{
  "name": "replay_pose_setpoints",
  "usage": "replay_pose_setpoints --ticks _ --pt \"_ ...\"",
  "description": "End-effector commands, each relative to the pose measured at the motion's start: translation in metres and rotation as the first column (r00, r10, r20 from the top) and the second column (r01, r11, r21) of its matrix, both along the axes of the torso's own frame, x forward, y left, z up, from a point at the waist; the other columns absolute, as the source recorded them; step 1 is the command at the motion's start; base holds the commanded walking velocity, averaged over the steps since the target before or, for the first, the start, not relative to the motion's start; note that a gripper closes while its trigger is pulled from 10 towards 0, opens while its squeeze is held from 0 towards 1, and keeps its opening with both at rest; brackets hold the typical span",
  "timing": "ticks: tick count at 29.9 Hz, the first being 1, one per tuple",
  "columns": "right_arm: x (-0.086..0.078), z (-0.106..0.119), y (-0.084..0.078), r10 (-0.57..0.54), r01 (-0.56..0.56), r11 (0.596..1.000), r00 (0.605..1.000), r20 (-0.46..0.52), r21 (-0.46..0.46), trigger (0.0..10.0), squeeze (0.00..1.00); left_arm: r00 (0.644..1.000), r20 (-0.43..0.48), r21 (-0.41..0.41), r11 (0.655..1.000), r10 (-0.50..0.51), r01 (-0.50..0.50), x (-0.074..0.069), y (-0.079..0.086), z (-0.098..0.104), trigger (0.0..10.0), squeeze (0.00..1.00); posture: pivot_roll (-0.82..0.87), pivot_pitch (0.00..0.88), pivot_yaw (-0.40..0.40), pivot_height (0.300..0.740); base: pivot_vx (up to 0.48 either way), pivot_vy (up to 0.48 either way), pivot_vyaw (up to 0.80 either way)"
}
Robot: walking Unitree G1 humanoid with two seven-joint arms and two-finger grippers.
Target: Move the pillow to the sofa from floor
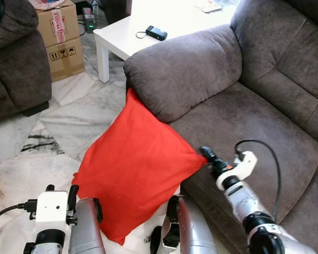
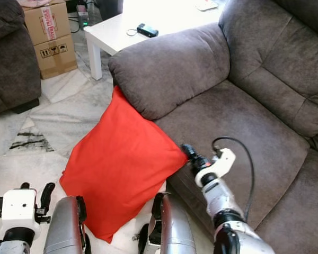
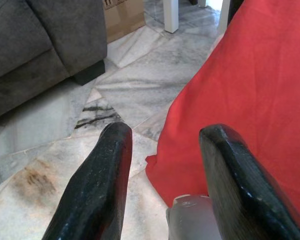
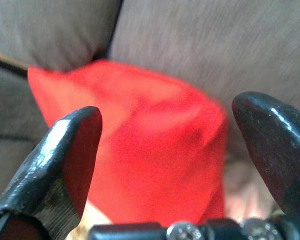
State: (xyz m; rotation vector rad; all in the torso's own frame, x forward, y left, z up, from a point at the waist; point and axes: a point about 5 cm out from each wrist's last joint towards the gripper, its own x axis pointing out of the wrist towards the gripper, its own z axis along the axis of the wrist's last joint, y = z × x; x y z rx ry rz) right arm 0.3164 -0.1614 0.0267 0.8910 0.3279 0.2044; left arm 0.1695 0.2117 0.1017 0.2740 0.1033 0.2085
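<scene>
Red pillow (image 1: 131, 166) sits centre frame, propped on the marble floor (image 1: 69, 119) — its top corner is tucked under the grey sofa's (image 1: 265, 111) padded armrest (image 1: 183, 66), its lower edge down on the tiles at bottom centre. It leans against the sofa front, not on the seat yet.

Right gripper (image 4: 170, 165) is at the pillow's right-hand corner, lower right of centre in the head views, just above the seat's front edge. Wrist cam: fingers spread wide apart, red fabric sitting between them, no clamp on it.

Left gripper (image 3: 165, 180) is low at bottom left, near the pillow's left edge. Its two black fingers are parted too, w/ bare floor and the red edge showing in the gap; nothing held.

Bkgd: white table (image 1: 127, 34) at upper centre w/ a small black device (image 1: 156, 33) on it, cardboard boxes (image 1: 61, 37) upper left, and a second dark sofa (image 1: 16, 63) along the left edge. Dark streaks mark the tiles at mid left.
</scene>
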Motion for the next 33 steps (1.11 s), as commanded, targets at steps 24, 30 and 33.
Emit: replay_pose_setpoints --ticks 24,30,33 --pt "-0.015 -0.021 0.034 0.040 -0.038 0.999 0.994 -0.102 0.029 10.0 0.00 0.999 -0.052 -0.028 1.000 -0.004 0.003 -0.015 -0.006 -0.007 10.0 0.00 0.29 0.249 -0.239 0.572 0.000 0.000 0.00" --pt "-0.015 -0.021 0.038 0.043 -0.040 0.999 0.994 -0.105 0.036 10.0 0.00 0.999 -0.051 -0.024 1.000 -0.010 0.008 -0.016 -0.008 -0.006 10.0 0.00 0.30 0.260 -0.238 0.572 0.000 0.000 0.00" --pt "-0.015 -0.020 0.043 0.052 -0.048 0.998 0.993 -0.104 0.040 10.0 0.00 0.999 -0.051 -0.020 1.000 -0.012 0.011 -0.017 -0.008 -0.005 10.0 0.00 0.30 0.264 -0.239 0.572 0.000 0.000 0.00"
